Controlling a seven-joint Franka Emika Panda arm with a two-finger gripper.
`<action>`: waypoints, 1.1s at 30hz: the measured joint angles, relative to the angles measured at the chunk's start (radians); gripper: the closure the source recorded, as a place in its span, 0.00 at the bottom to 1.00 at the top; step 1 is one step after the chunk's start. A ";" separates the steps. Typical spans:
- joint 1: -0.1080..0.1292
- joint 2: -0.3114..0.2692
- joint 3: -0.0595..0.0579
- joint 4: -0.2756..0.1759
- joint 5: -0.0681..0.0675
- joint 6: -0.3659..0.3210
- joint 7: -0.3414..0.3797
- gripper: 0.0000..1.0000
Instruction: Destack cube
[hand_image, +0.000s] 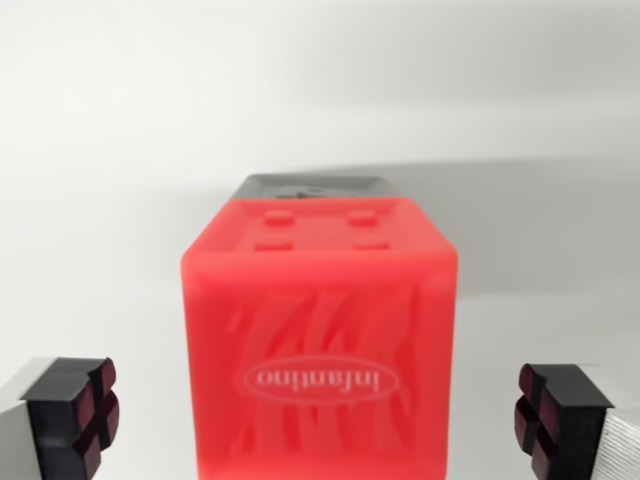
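Flanking the red cube (318, 340) without touching it, the gripper (318, 420) stood wide, one finger (75, 415) at each lower corner. The cube's near face read "infantino", upside down. Behind it a grey block (312, 187) peeked out on the white surface (100, 150).

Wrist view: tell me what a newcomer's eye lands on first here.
A bright red cube fills the centre, with raised studs on top and an oval "infantino" logo, seen upside down, on its near face. A dark grey block peeks out just behind its top edge. The gripper is open, with one black fingertip in each lower corner, clear of the cube.
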 joint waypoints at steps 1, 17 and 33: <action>0.000 0.011 0.001 0.001 0.005 0.010 -0.004 0.00; -0.005 0.116 0.022 0.010 0.061 0.105 -0.045 0.00; -0.007 0.118 0.024 0.011 0.063 0.108 -0.047 1.00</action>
